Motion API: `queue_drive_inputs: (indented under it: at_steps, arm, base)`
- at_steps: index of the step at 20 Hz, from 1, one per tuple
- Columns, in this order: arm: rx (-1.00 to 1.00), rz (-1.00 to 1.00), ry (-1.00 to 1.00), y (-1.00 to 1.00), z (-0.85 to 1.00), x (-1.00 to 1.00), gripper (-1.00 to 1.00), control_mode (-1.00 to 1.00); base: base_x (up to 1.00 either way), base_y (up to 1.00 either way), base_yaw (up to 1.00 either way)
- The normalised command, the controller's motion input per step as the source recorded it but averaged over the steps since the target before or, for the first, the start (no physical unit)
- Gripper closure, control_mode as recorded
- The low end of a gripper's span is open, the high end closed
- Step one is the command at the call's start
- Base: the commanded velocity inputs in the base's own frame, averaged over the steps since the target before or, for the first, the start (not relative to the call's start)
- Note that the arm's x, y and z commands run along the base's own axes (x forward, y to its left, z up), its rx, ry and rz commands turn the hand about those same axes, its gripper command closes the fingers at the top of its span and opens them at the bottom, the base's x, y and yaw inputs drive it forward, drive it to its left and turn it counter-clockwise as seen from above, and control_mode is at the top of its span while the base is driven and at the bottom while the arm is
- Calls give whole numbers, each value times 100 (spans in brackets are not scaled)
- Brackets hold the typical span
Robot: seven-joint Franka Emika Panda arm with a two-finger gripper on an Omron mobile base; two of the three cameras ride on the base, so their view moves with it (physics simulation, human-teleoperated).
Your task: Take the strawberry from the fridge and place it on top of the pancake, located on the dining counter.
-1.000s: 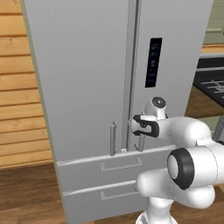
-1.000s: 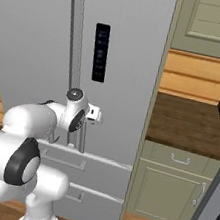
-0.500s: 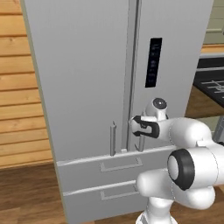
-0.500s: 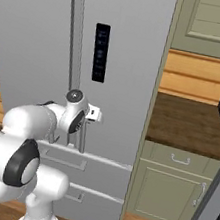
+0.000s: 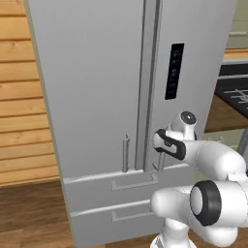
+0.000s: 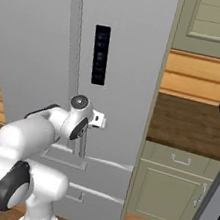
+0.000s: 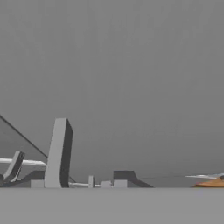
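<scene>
Kitchen sim: wood-plank wall left, green cabinets and brown worktop right, grey fridge dead centre with the right door just ajar and the left shut. Gripper sits at the upper part of the right door's handle, near the door seam and above the two drawers; the left handle stands just beside it, untouched. From the right base view the gripper is pressed up to the door by that bar. Jaws look part closed, seemingly around the handle, but the fingertips are hidden behind the wrist, so a firm grip can't be confirmed. Hand view is mostly blank grey door face, with a pale upright bar low left.

Strawberry not visible; by the task it is inside the fridge, spot unknown. Pancake and dining desk are out of frame.

Handling judgement: handle is rigid, smooth metal, likely slippery, so grip it square across the bar and pull along the door's swing arc, since the door is heavy and hinged. Strawberry will be tiny, light, soft and easy to bruise or roll; pinch it gently across its widest part, low force, jaws centred. Step in hand: opening the fridge; the task is barely begun.
</scene>
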Motion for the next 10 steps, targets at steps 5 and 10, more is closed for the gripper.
queue_drive_inputs:
  at_steps: [5,10]
  arm:
    - [1,1,0,-66,-11,-50,100,-100]
    - [1,1,0,-77,-5,-58,100,-100]
  base:
    - [0,0,0]
    - [0,0,0]
